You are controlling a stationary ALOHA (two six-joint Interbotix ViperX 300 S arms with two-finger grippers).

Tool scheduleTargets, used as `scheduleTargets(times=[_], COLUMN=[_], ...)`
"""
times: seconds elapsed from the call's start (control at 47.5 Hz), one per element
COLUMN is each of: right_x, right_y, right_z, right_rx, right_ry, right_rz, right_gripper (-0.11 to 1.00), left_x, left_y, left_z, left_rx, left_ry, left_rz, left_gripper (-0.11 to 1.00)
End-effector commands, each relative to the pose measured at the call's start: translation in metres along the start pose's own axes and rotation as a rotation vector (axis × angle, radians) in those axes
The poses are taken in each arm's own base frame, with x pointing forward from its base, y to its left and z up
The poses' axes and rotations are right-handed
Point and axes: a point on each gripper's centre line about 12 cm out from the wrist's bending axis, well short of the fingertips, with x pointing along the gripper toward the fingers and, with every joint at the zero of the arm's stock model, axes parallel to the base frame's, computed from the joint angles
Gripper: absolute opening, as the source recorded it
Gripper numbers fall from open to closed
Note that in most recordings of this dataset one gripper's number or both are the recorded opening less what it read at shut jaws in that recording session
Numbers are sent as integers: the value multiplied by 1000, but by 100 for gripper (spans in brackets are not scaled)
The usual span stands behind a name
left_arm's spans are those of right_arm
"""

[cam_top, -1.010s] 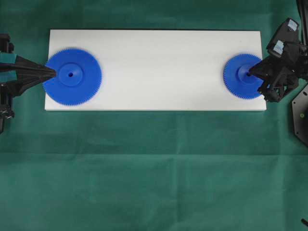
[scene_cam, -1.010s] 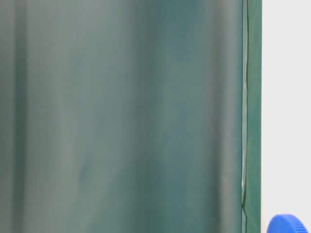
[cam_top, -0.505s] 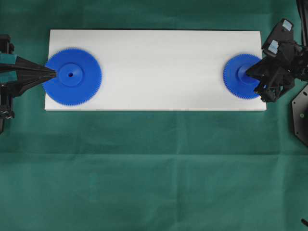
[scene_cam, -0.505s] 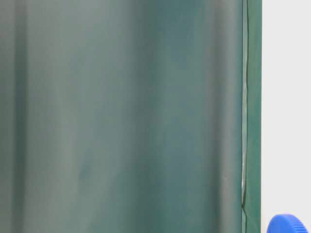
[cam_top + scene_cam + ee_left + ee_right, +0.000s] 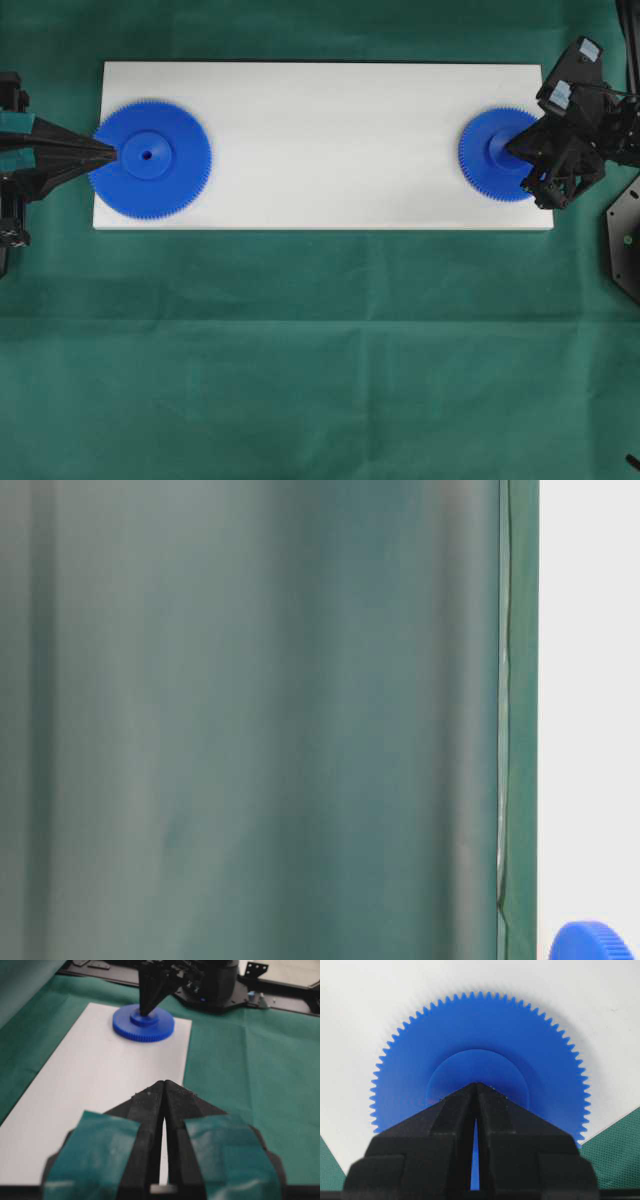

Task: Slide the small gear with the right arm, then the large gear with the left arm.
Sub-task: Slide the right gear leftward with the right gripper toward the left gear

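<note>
The small gear point(image 5: 487, 155) lies flat at the right end of the white board point(image 5: 330, 140). My right gripper point(image 5: 510, 150) is shut, its pointed tip resting on the gear's raised hub. The right wrist view shows that tip point(image 5: 476, 1085) on the hub of the small gear point(image 5: 480, 1030), covering the centre hole. The large gear point(image 5: 160, 160) lies at the board's left end. My left gripper point(image 5: 112, 152), with teal tape, is shut and its tip is over the gear's left part, just left of the hub. From the left wrist view, the shut left gripper point(image 5: 164, 1082) points along the board toward the small gear point(image 5: 143, 1023).
A green cloth point(image 5: 320, 350) covers the table around the board. The board's long middle stretch between the gears is bare white point(image 5: 100, 1070). A black plate point(image 5: 625, 240) lies off the board's right end. A blue gear rim point(image 5: 590, 942) shows at table level.
The right gripper has pushed the small gear a little to the left along the board. The left gripper and large gear have stayed still.
</note>
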Motion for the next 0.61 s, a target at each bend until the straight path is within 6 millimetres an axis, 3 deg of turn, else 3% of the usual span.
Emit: scheduleTargets(times=[0.0, 0.295, 0.589], right_x=[1, 20, 69], right_y=[4, 40, 85], right_z=[1, 18, 61], right_rx=[-8, -71, -168], right_ry=[6, 4, 13], right_rz=[8, 83, 114], right_gripper=[50, 50, 50], left_x=[2, 3, 1], left_y=[0, 0, 0], left_z=[5, 4, 4], left_rx=[-1, -1, -3], left_ry=[-17, -12, -19], left_rz=[0, 1, 0], left_gripper=[0, 0, 0])
